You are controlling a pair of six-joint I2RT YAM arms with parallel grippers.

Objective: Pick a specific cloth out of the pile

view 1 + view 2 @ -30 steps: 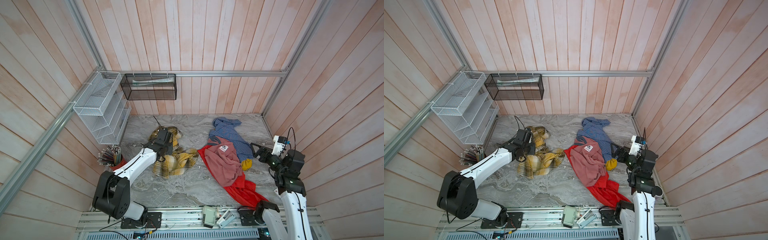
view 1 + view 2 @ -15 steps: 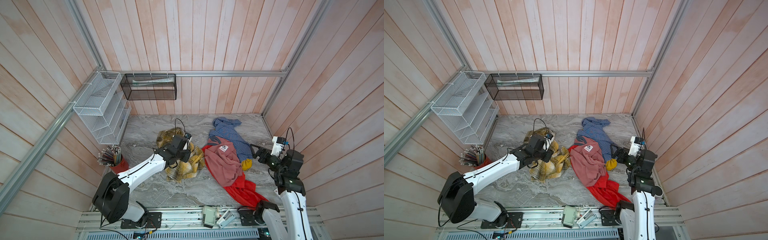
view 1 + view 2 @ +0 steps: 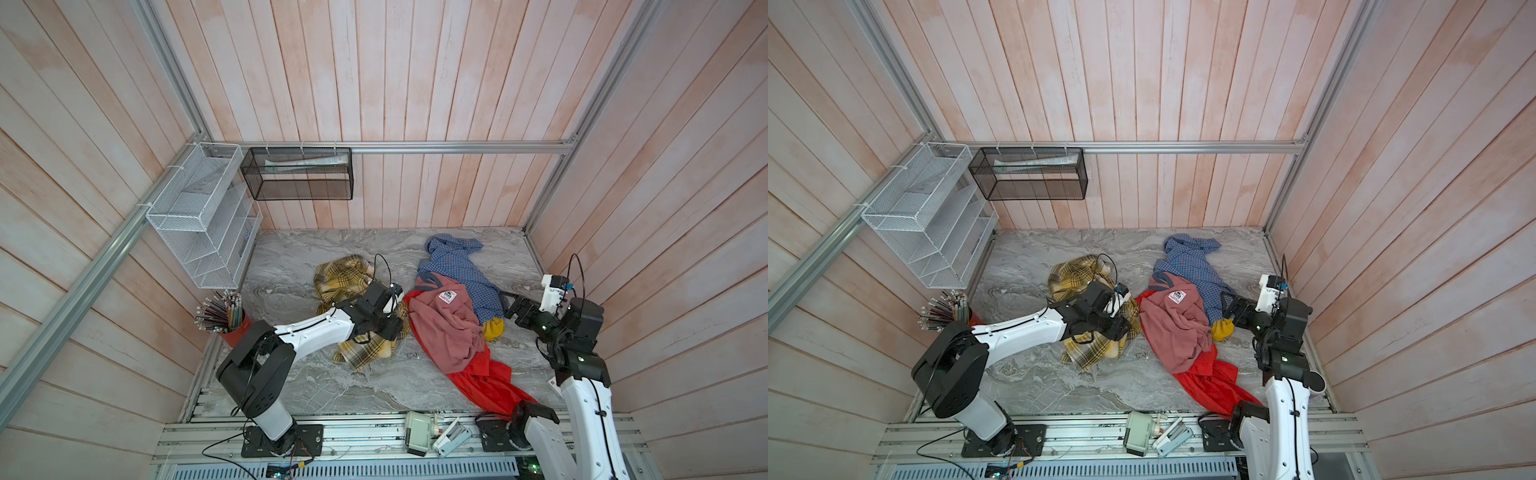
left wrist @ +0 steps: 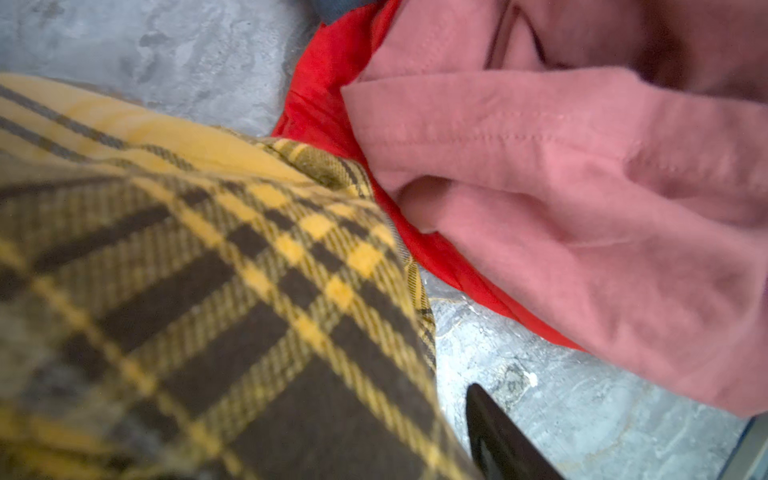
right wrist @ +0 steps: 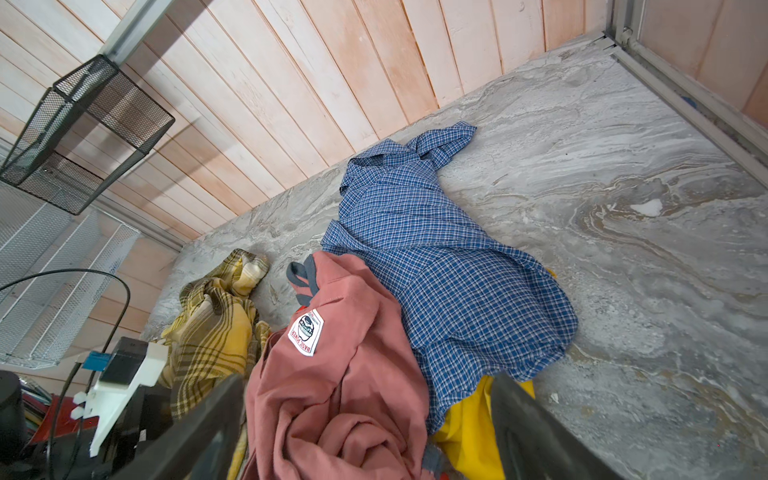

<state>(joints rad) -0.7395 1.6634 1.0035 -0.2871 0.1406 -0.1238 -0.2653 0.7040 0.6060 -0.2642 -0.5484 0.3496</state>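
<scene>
Plaid shirt (image 3: pixel 338 276) crumpled on tabletop (image 3: pixel 291 374); edge touching red garment (image 3: pixel 486 378)

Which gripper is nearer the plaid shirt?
Left. The left gripper is over the plaid shirt; the right gripper is beyond the pile, beside the blue shirt.

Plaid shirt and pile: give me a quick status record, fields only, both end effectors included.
plaid shirt: crumpled on the table, left of the pile in both top views, edge touching the red garment
pile: pink garment over the red garment, blue checked shirt behind, yellow cloth poking out under it
left end effector: over the plaid shirt; one finger visible, grip unclear
right end effector: open, empty, beside the blue checked shirt
</scene>
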